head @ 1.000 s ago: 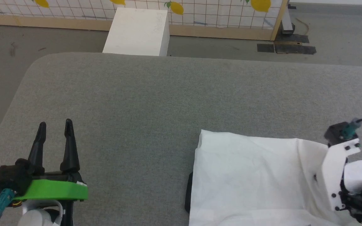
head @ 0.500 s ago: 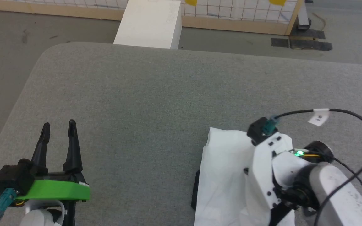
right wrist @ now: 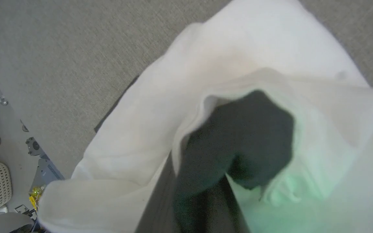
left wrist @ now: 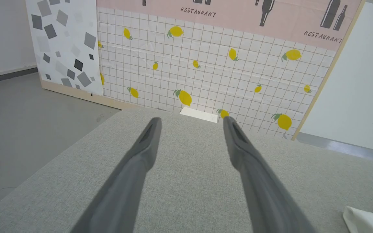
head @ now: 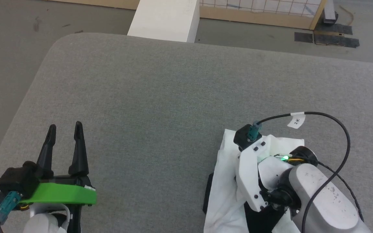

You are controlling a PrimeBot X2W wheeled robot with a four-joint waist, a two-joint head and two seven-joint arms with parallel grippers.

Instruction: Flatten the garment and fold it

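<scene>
Now, grey table (head: 160, 97) fronts lemon wall (left wrist: 206, 74); left claw (head: 65, 125) gapes, right claw (right wrist: 212, 181) grips garment (head: 223, 187).

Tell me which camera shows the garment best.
Right wrist view: the garment is close, white folds bunched around something dark. Head view has it half covered by the right arm; left wrist view catches one white corner.

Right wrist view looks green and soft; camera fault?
Right wrist view: green cast on the garment at lower right, near cloth out of focus; head view: a green light glows above it, likely the source; left wrist view: evenly lit, no tint.
</scene>
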